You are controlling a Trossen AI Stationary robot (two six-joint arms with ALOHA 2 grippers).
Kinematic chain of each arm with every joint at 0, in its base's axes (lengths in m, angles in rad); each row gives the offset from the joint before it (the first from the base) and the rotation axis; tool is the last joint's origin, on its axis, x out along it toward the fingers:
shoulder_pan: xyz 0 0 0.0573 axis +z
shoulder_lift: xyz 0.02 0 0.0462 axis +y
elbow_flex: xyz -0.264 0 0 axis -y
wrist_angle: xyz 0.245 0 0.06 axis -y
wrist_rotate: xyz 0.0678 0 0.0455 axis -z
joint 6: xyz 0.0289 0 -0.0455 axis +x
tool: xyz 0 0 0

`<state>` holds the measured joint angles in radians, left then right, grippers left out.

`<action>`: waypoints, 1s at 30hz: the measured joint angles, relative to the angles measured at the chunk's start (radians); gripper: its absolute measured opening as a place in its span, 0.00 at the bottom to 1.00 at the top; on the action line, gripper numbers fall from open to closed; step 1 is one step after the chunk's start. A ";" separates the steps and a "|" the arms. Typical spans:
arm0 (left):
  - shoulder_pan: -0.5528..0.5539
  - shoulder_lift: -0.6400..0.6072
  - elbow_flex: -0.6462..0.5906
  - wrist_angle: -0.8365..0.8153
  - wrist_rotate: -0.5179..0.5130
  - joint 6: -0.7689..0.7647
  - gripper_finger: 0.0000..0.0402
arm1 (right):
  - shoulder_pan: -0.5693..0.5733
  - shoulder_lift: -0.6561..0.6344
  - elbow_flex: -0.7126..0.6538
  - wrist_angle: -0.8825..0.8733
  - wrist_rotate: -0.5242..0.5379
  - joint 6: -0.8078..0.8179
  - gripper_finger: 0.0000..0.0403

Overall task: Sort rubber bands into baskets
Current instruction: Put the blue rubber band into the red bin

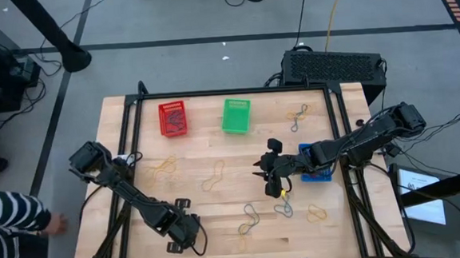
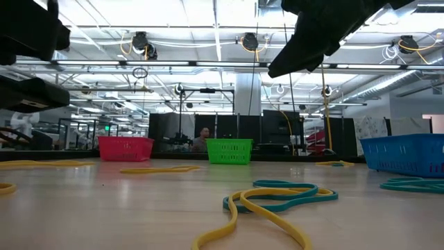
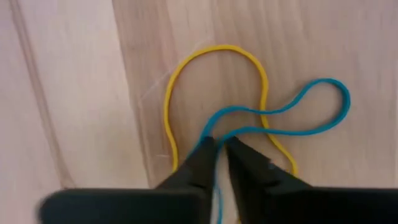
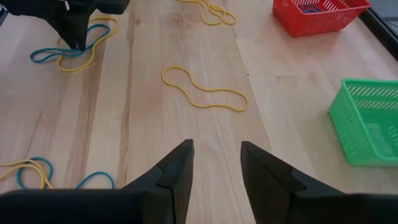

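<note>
My left gripper (image 3: 219, 144) stands near the table's front edge, left of centre (image 1: 187, 237), (image 4: 74, 34). It points down, shut on a blue rubber band (image 3: 311, 106) that lies crossed over a yellow one (image 3: 214, 51). My right gripper (image 4: 214, 162) hovers open above the table right of centre (image 1: 272, 184), with nothing between its fingers. The red basket (image 1: 172, 118) and the green basket (image 1: 235, 115) stand at the far side. The blue basket (image 1: 317, 173) is partly under the right arm. More bands lie loose on the wood (image 1: 213, 178), (image 1: 250, 217). My left gripper pinches the blue band near its middle (image 3: 210, 127) between its two fingertips (image 3: 239, 152). It comes from above, pointing down. The rest of the band lies slack and flat on the table, crossing the yellow band.
Loose yellow bands lie at the left (image 1: 162, 169), the near right (image 1: 317, 213) and the far right (image 1: 296, 117). A black box (image 1: 334, 65) sits behind the table. A person's striped sleeve (image 1: 11, 218) shows beside the left edge.
</note>
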<state>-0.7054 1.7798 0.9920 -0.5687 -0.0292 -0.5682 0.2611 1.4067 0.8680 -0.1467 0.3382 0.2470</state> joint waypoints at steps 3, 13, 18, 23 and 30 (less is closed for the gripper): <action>0.009 -0.018 -0.003 -0.005 0.004 -0.008 0.02 | 0.000 0.000 0.000 0.000 0.000 0.000 0.31; 0.011 -0.217 0.081 -0.102 -0.184 -0.044 0.01 | 0.000 0.000 0.000 -0.002 0.000 -0.001 0.31; 0.017 -0.343 0.094 -0.149 -0.412 -0.112 0.00 | 0.000 0.000 0.000 -0.005 -0.001 -0.001 0.31; 0.045 -0.458 0.095 -0.195 -0.729 -0.126 0.00 | 0.000 0.000 0.000 -0.006 -0.002 -0.001 0.31; 0.203 -0.586 0.095 -0.336 -0.909 -0.123 0.00 | 0.000 0.000 0.000 -0.006 -0.002 -0.001 0.31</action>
<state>-0.5021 1.1935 1.0866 -0.9050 -0.9382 -0.6910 0.2611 1.4067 0.8680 -0.1528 0.3359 0.2459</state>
